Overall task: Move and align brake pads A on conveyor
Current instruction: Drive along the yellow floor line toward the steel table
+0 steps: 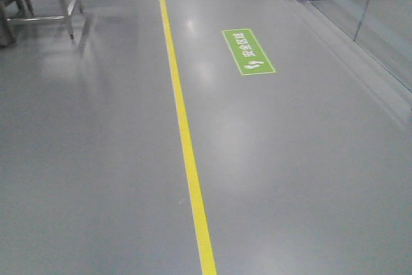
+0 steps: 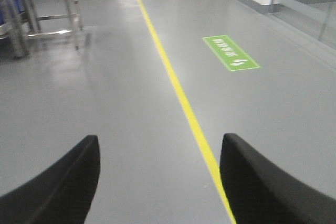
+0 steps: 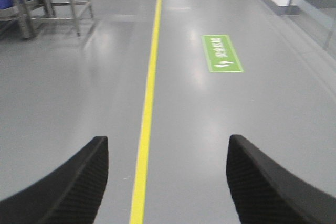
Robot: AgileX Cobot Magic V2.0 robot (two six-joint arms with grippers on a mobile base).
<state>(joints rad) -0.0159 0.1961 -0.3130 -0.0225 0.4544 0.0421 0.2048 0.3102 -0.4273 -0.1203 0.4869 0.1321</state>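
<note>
While the left fingers [image 2: 58,187] and right fingers [image 3: 273,187] stand wide apart and hold nothing, a steel rack [image 1: 64,4], yellow line [image 1: 187,146] and green sign [image 1: 248,51] cross the grey floor [image 1: 96,159]; where the brake pads lie cannot be told.

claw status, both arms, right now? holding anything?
Left claw: open, holding nothing.
Right claw: open, holding nothing.
</note>
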